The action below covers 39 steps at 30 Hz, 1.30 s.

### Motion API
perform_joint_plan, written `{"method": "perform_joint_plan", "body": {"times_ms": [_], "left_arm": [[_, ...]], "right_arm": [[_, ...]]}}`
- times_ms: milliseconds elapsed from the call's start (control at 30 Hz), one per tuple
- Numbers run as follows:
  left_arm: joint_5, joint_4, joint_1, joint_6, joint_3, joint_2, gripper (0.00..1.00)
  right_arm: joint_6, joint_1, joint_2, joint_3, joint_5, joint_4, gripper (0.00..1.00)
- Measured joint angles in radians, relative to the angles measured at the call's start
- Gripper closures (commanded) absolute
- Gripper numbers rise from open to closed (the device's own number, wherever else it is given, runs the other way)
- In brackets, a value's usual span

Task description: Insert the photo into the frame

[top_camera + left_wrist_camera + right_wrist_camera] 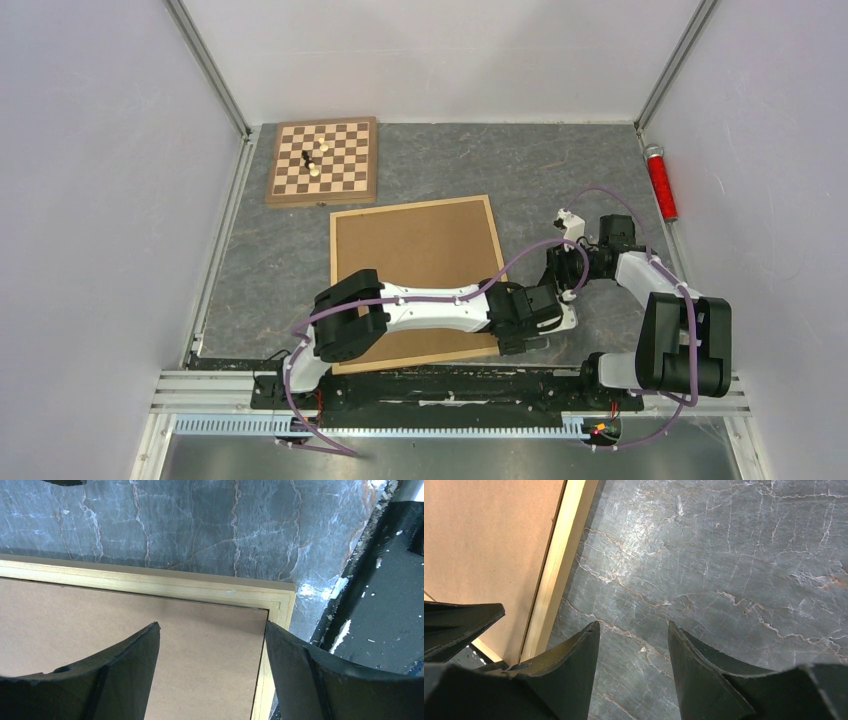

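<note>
The frame (410,204) of light wood lies flat on the grey table with a brown backing board (415,255) filling it. The photo is hidden or out of view. My left gripper (515,345) is open over the frame's near right corner. In the left wrist view the gripper (212,630) has one finger over the backing board (100,615) and the other by the frame's border (150,582). My right gripper (560,285) is open just right of the frame. In the right wrist view that gripper (634,627) has only bare table between its fingers, and the frame's edge (564,555) runs to its left.
A checkered chessboard (323,160) with a few pieces stands at the back left, close to the frame's far corner. A red cylinder (661,183) lies along the right wall. White walls enclose the table, and a black rail (380,605) runs along the near edge.
</note>
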State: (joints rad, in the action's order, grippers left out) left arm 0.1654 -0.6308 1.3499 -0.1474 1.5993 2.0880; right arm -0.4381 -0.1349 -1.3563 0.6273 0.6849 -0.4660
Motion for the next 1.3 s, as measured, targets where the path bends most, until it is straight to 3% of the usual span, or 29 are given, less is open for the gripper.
{"method": "perform_joint_plan", "body": {"times_ms": [633, 967, 1133, 1300], "left_arm": [[0.106, 0.021, -0.002, -0.013, -0.017, -0.038, 0.24], [0.126, 0.035, -0.014, -0.022, -0.056, -0.095, 0.12], [0.109, 0.033, -0.085, -0.045, -0.145, -0.198, 0.08], [0.037, 0.034, -0.226, -0.051, -0.232, -0.312, 0.07]], "right_arm": [[-0.079, -0.001, 0.008, 0.01, 0.119, -0.067, 0.46], [-0.198, -0.001, -0.062, 0.067, 0.248, -0.223, 0.41], [-0.311, 0.009, -0.132, 0.128, 0.3, -0.347, 0.42], [-0.507, 0.042, -0.216, 0.174, 0.34, -0.504, 0.41]]}}
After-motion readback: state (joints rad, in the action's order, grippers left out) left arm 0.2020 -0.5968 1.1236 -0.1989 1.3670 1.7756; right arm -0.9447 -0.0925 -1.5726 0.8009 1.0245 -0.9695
